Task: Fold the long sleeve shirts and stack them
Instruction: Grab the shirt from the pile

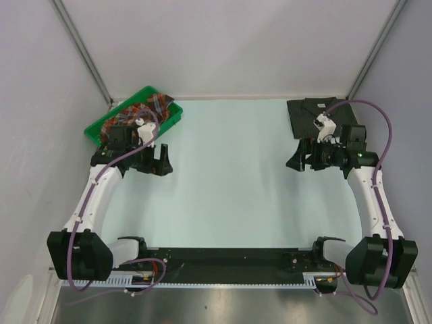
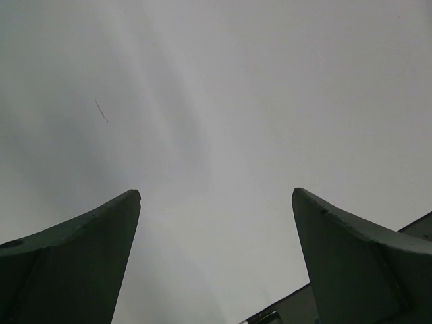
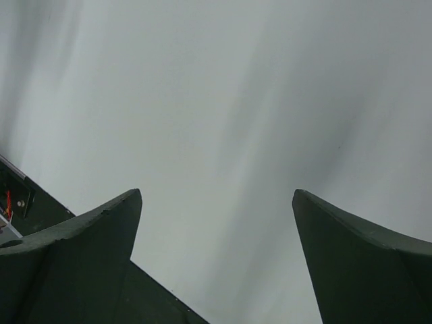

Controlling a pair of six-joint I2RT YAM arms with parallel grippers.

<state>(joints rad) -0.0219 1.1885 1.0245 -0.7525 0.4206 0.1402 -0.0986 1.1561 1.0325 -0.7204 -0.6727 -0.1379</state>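
Note:
The plaid long sleeve shirt [image 1: 145, 108] lies crumpled in a green tray [image 1: 172, 115] at the back left of the table. Folded flat at the back right is the dark charcoal shirt [image 1: 307, 111], partly hidden by my right arm. My left gripper [image 1: 158, 160] hangs open just in front of the tray, nothing between its fingers [image 2: 81, 256]. Just in front of the charcoal shirt, my right gripper [image 1: 302, 160] is open and holds nothing. Both wrist views show only bare table between wide-apart jaws, left gripper [image 2: 216, 196], right gripper [image 3: 216, 196].
The pale table surface [image 1: 229, 175] stretches between the two arms. Grey walls close in the left, right and back. A black rail [image 1: 223, 260] with the arm bases runs along the near edge.

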